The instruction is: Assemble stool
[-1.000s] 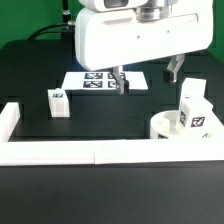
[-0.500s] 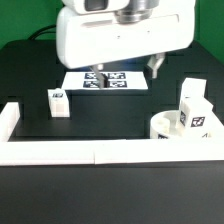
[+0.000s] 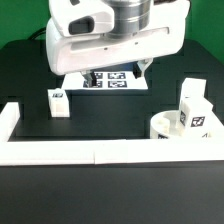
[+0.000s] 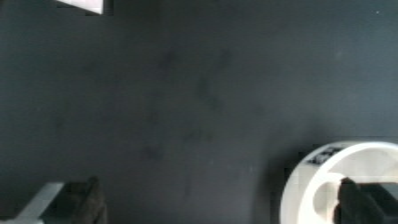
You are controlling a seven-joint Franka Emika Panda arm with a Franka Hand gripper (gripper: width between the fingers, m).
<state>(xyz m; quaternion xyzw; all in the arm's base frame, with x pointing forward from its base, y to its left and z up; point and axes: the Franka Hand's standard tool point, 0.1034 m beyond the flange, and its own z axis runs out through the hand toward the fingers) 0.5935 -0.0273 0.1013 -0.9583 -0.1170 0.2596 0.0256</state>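
The white round seat sits at the exterior view's right, against the front rail. Two tagged leg blocks stand on it, one taller and one in front. A third small leg block stands alone at the exterior view's left. My gripper hangs open and empty over the bare table in front of the marker board, apart from all parts. In the wrist view the open gripper frames dark table, and the seat's rim shows beside one finger.
A long white border rail runs along the front and turns up at the exterior view's left corner. A black table lies between the lone leg block and the seat. A white corner shows in the wrist view.
My gripper has moved steadily toward the exterior view's left, from near the seat side to over the bare table in front of the marker board. It stays open and empty. The parts have not moved.
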